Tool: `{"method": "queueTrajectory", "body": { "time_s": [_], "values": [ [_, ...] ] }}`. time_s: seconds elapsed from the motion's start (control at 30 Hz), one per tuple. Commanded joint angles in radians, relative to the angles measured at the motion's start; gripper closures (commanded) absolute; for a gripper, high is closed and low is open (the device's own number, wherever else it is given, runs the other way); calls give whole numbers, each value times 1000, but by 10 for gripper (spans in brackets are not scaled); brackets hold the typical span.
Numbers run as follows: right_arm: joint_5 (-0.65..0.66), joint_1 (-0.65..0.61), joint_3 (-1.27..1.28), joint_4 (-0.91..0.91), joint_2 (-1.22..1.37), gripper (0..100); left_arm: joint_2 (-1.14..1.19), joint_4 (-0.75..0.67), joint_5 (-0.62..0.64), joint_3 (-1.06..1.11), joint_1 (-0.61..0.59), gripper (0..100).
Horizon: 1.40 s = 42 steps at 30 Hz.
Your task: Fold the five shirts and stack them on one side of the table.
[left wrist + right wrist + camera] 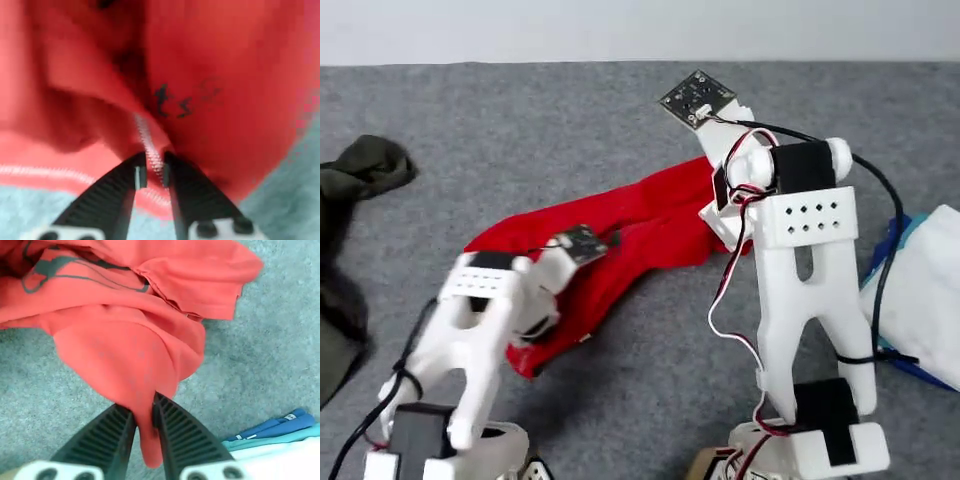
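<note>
Red shirt (630, 235): soft, light, limp cloth. No stiffness is to be expected, so any unsupported part sags and bunches. It is spread as a crumpled band across the grey table (520, 120), held between the two pincers.

Left pincer (150, 172): clenched on the shirt's stitched edge (150, 145). The white stitch line runs straight into the narrow gap between the jaws, and the bulk of the cloth is bunched just beyond the tips. A hem is judged a good hold: doubled, thicker, less likely to pull out.

Right pincer (144, 420): clamped on a pinched fold of plain cloth, with a tongue of it hanging back past the jaws. The rest of the shirt, dark print (55, 265) included, is piled just ahead of the tips. This hold is judged the weaker one. A corner or seam would be preferred for spreading flat.

With both ends held, the shirt can be tensioned and laid out, provided the pull is kept gentle and even. Otherwise the cloth is likely to be dragged out of one jaw.

Outward: a white and blue pile (280, 435) is seen off to the side of the right pincer, apart from the red cloth. A dark green shirt (360, 175) is lying well beyond the left pincer, untouched.
</note>
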Motion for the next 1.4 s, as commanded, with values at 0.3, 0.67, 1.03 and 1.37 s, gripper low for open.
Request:
{"method": "queueTrajectory", "body": {
  "time_s": [0.3, 0.67, 1.03, 1.37],
  "values": [
    [8, 124, -41, 41, -111, 989, -44, 152, -232, -216, -376, 934],
    [8, 139, -41, 41, -113, 989, -86, 595, -184, -512, -199, 983],
    [3, 137, -41, 41, -111, 989, -330, 525, 52, -127, 215, 886],
    [3, 139, -41, 41, -108, 989, -163, 282, 72, -50, 212, 802]
  ]
}}
